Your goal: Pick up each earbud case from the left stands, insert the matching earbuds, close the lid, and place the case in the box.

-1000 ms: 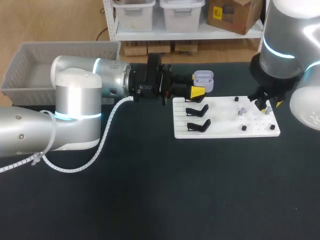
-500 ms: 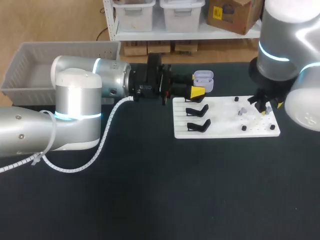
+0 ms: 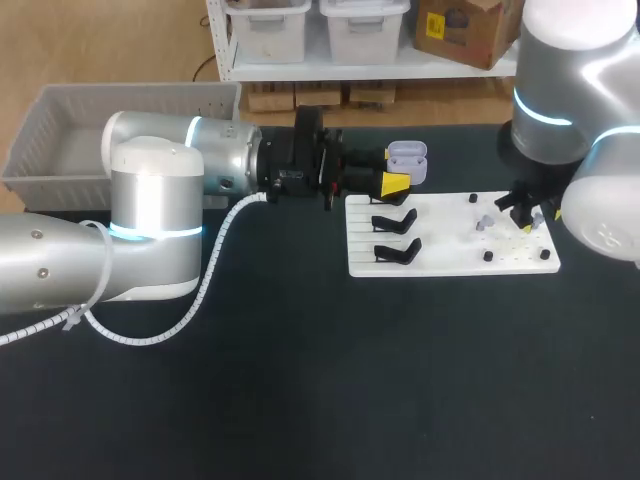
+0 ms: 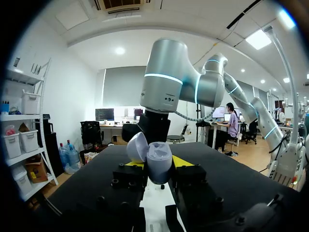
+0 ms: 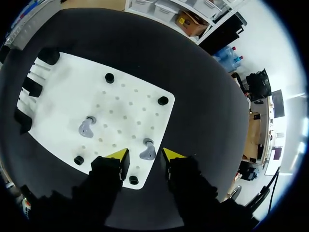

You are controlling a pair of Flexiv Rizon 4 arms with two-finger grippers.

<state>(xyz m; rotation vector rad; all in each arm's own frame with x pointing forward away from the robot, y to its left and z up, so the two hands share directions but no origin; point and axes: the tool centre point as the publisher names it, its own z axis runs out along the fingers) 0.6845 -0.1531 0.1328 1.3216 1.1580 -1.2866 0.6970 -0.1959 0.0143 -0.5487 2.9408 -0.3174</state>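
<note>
While the left tool clamps the lavender earbud case from both sides, lid tipped back and body lifted clear of the desk, the right tool is down over the white board with its yellow tips spread apart. One grey earbud sits right between those tips, untouched on either side, so the tool is released and nothing is gripped yet. The second earbud waits further along the board, well clear of the fingers. The case is held just past the board's far edge, near the black stands, and I'd say that's deliberate: mouth open and steady, ready to take a bud once the other arm brings it across. The straddle looks like a pre-grasp line-up (fingers either side, pointing straight down, ready for a pinch). Over at the far left, the grey box stands ready for the finished case. Compared with a second ago, the right arm's big upper links have swung in toward the middle of the head view, while its tool has hardly shifted, settling over that same bud. The left arm and the case haven't budged at all.
</note>
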